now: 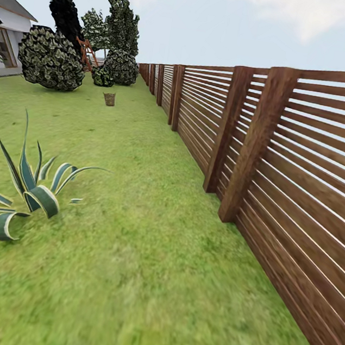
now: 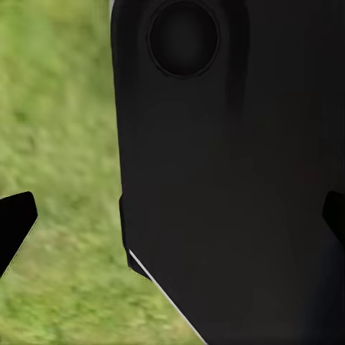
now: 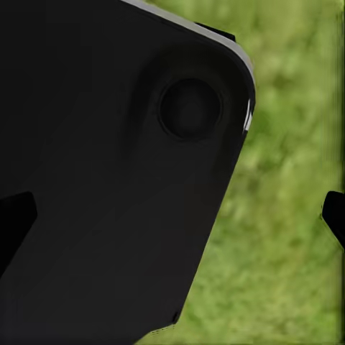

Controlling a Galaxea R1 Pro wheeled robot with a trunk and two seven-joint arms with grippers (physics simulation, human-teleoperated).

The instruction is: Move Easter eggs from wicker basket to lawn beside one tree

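The wicker basket (image 1: 109, 99) stands small and brown far up the lawn (image 1: 128, 254), near the fence line. At this distance the Easter eggs are hidden from me. A tall tree with black-green leaves (image 1: 63, 8) rises behind a round bush at the far left. In the left wrist view my left gripper (image 2: 172, 219) is open, its dark fingertips (image 2: 14, 228) spread to the frame edges over a black part of my own body (image 2: 230, 180) and grass. My right gripper (image 3: 172, 219) is likewise open, with fingertips (image 3: 14, 224) wide apart above a black body panel (image 3: 108, 180) and grass.
A brown slatted fence (image 1: 282, 171) runs along the right side into the distance. A spiky striped agave (image 1: 24, 190) grows at the near left. Round bushes (image 1: 51, 59) and paler trees (image 1: 123, 25) stand at the far end beside a white house (image 1: 8, 34).
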